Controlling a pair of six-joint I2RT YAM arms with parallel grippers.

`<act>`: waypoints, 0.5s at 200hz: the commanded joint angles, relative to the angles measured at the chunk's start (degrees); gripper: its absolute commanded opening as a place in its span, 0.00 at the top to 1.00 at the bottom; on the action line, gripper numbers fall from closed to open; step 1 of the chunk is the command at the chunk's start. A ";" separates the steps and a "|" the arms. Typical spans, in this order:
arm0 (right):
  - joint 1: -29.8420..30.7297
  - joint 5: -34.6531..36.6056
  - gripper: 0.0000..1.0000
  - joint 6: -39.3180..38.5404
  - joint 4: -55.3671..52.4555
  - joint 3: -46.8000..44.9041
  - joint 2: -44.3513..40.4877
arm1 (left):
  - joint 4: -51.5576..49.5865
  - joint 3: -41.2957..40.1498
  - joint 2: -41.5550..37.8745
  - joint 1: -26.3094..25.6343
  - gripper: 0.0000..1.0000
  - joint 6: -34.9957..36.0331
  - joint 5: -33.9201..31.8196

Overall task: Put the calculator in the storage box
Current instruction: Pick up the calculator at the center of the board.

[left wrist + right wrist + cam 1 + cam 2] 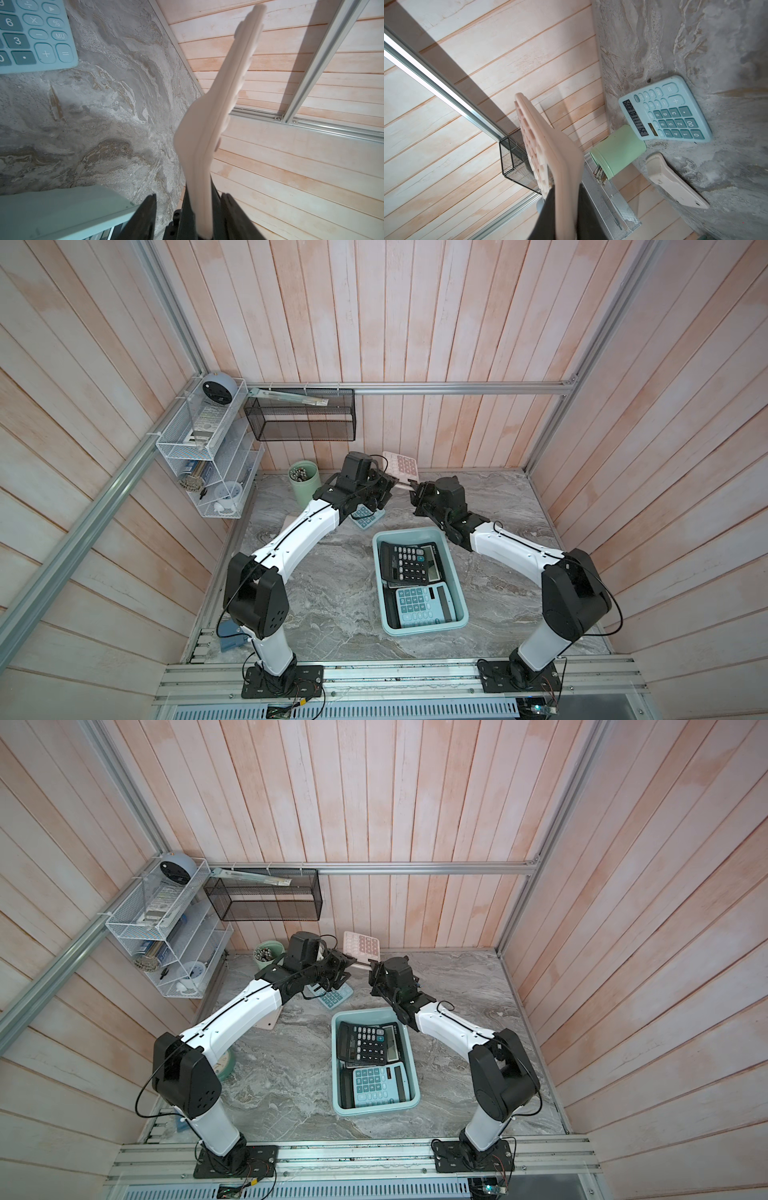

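A pink calculator (400, 466) (360, 944) hangs tilted in the air near the back wall. My right gripper (415, 491) (564, 207) is shut on its lower end. My left gripper (388, 489) (189, 195) straddles that same end, jaws apart, with a gap on each side of the pink calculator (207, 135). The light teal storage box (454, 572) (410, 1052) sits mid-table in front of both grippers. It holds a black calculator (409, 562) and a teal-and-grey one (419, 601).
A teal calculator (365, 516) (668, 112) lies on the table under the left wrist. A cream calculator (675, 182) lies face down beside it. A mint-green cup (305, 485), a black mesh basket (301, 418) and a white wire rack (208, 448) stand at the back left.
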 commanded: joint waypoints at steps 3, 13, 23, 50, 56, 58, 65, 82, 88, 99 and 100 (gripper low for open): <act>0.88 0.71 1.00 3.34 0.65 1.49 -0.53 | -0.58 1.17 1.40 -0.40 0.65 0.15 -0.06; 1.09 0.53 1.00 3.12 0.41 1.51 -0.57 | -0.41 1.18 1.41 -0.41 0.72 -0.12 0.02; 1.36 0.64 1.00 3.11 0.46 1.36 -0.69 | -0.33 1.18 1.41 -0.43 0.82 -0.32 0.11; 1.54 0.57 1.00 1.91 0.73 1.31 -1.06 | -0.32 1.26 1.23 -0.41 1.00 -0.66 0.11; 1.58 0.53 1.00 1.50 0.97 1.23 -1.15 | -0.36 1.27 1.23 -0.43 1.00 -0.74 0.16; 1.54 0.46 1.00 1.34 1.07 1.16 -1.15 | -0.40 1.27 1.24 -0.36 1.00 -0.75 0.15; 1.58 0.39 1.00 0.68 1.72 0.92 -1.23 | -0.38 1.30 1.24 -0.34 1.00 -0.75 0.20; 1.39 -0.15 0.90 -0.61 3.82 -0.36 -1.65 | -1.16 1.60 1.16 -0.10 1.00 -0.52 0.50; 1.03 -0.82 0.82 -1.67 4.47 -0.89 -1.90 | -1.39 1.67 1.16 0.05 1.00 -0.22 0.78; -0.29 -3.14 0.67 -4.40 4.72 -1.72 -2.91 | -2.84 2.34 0.96 0.64 1.00 1.02 1.57; -0.43 -3.33 0.66 -4.65 4.67 -1.87 -3.04 | -3.12 2.50 0.88 0.72 1.00 1.18 1.63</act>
